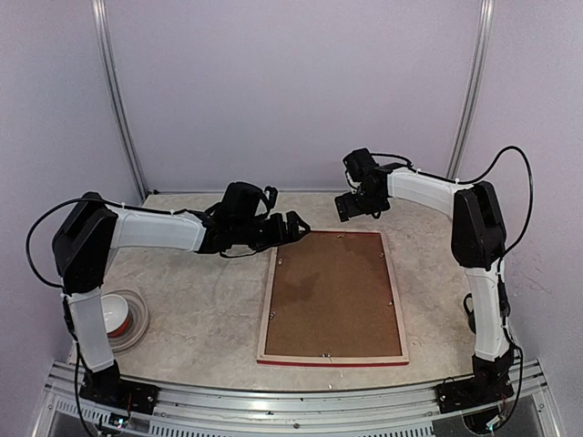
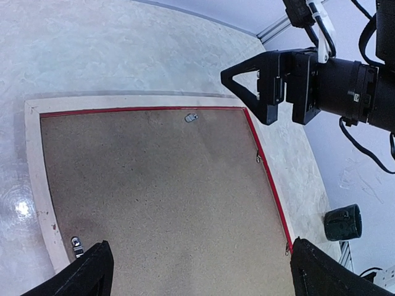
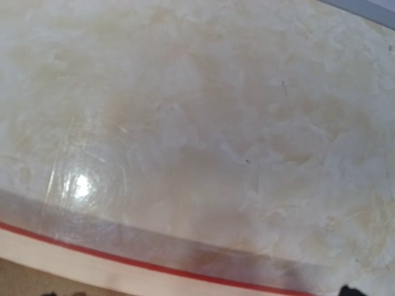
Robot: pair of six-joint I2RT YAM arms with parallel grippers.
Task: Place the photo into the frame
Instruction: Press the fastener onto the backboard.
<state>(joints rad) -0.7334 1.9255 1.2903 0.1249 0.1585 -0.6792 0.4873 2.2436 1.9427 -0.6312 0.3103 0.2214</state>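
The frame [image 1: 267, 305] lies face down in the middle of the table, its pale wood rear up and a red edge showing. A brown backing board [image 1: 332, 296] with small clips fills it. The photo is hidden. My left gripper [image 1: 296, 225] hovers open and empty over the frame's far left corner. In the left wrist view its fingers [image 2: 92, 271] stand wide apart above the backing board [image 2: 160, 185]. My right gripper [image 1: 351, 208] hovers empty just past the frame's far edge and also shows in the left wrist view [image 2: 287, 86]. The right wrist view shows the frame's rail [image 3: 92, 262] and bare table.
A white round dish [image 1: 118, 314] sits at the near left beside the left arm's base. A small black object [image 2: 342, 222] stands on the table to the right of the frame. Walls close in the table at the back and both sides.
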